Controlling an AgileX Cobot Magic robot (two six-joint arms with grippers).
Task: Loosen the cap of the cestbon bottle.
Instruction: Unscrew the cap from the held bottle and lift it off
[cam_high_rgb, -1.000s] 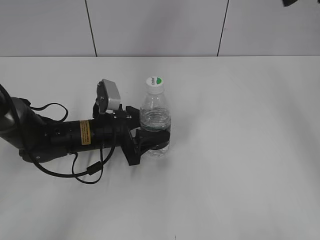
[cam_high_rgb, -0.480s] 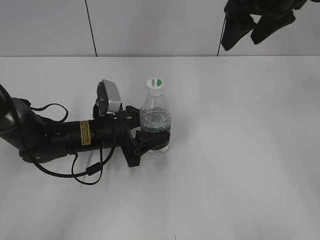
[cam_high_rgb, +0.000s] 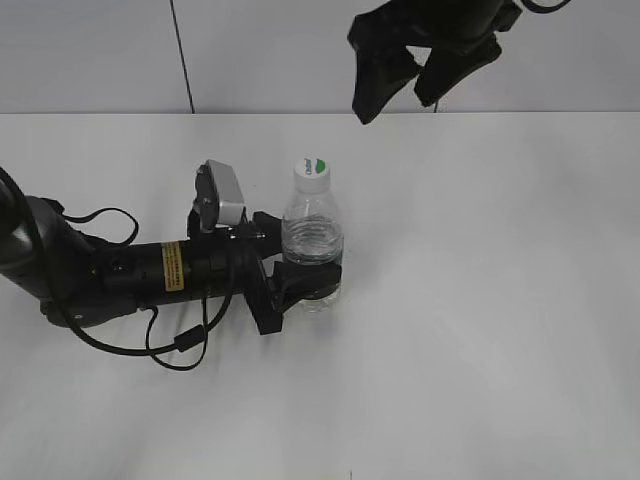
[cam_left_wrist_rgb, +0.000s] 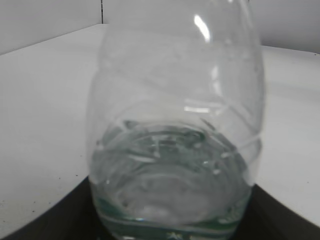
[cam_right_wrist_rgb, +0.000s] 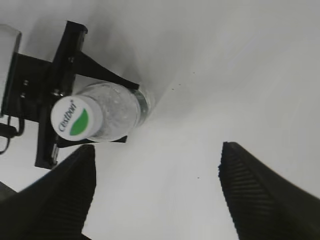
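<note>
left jaws (cam_high_rgb: 300, 285) clamp the cestbon bottle (cam_high_rgb: 312, 240); right jaws (cam_high_rgb: 400, 85) spread wide above its cap (cam_high_rgb: 312, 171).

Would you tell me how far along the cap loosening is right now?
Done: the left gripper clamps the cestbon bottle upright on the table. In hand: the right gripper, open, hangs above and beyond it. Left: grasping and twisting the cap, which sits untouched.
</note>
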